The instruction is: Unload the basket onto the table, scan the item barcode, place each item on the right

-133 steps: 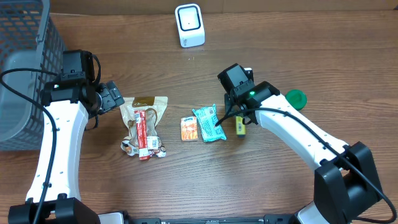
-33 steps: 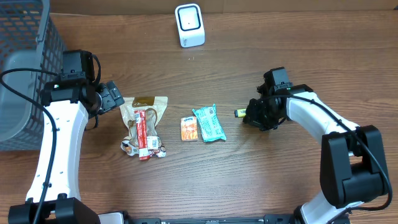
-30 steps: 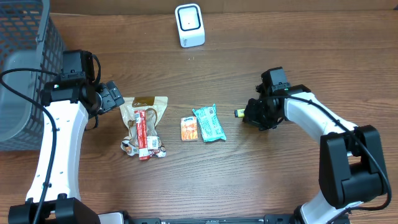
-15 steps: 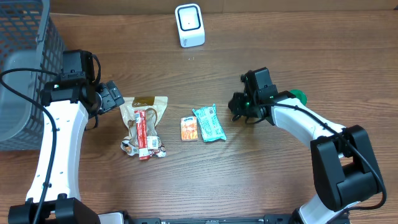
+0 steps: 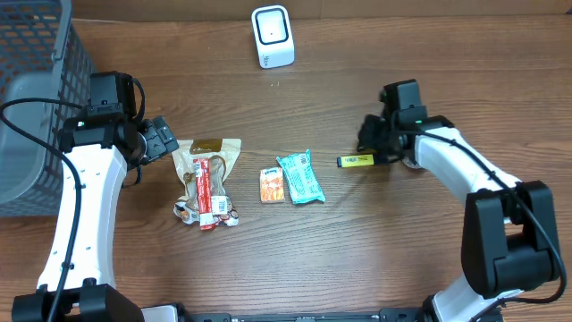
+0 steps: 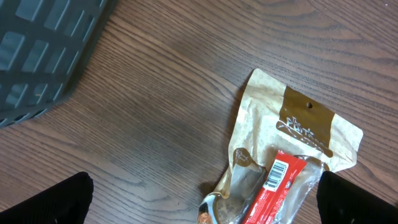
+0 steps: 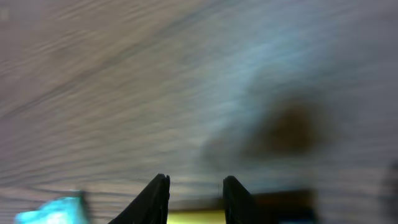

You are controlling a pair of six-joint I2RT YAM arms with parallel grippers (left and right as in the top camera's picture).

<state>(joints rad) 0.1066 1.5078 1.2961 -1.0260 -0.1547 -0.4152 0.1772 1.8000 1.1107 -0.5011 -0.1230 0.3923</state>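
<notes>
Near edge: bare wood table (image 5: 295, 259), nothing on it here.

Middle row, left to right:
- brown pouch (image 5: 207, 179) with a red bar on top
- orange packet (image 5: 272, 185)
- teal packet (image 5: 299, 178), just beside the orange one
- yellow stick (image 5: 355, 161), flat on the wood, apart from the teal packet on its right

Right gripper (image 7: 194, 182) sits at the stick's right end. The wrist view is blurred. The 2 fingers stand a narrow gap apart with a yellow smear low between them. Cannot tell whether they pinch the stick or only straddle it.

Left gripper (image 5: 172, 139) is spread wide and empty, just left of the pouch's far end.

Far side: grey basket (image 5: 36, 54) at far left, white scanner (image 5: 273, 36) at far centre, well apart from the stick.

Judgement: the step in hand is the pick-up, and the stick looks not yet lifted. The next move calls for a firm pinch and a lift. Then carry it far and left to the scanner, turning the stick so its barcode faces the window. No barcode shows on it from here.
</notes>
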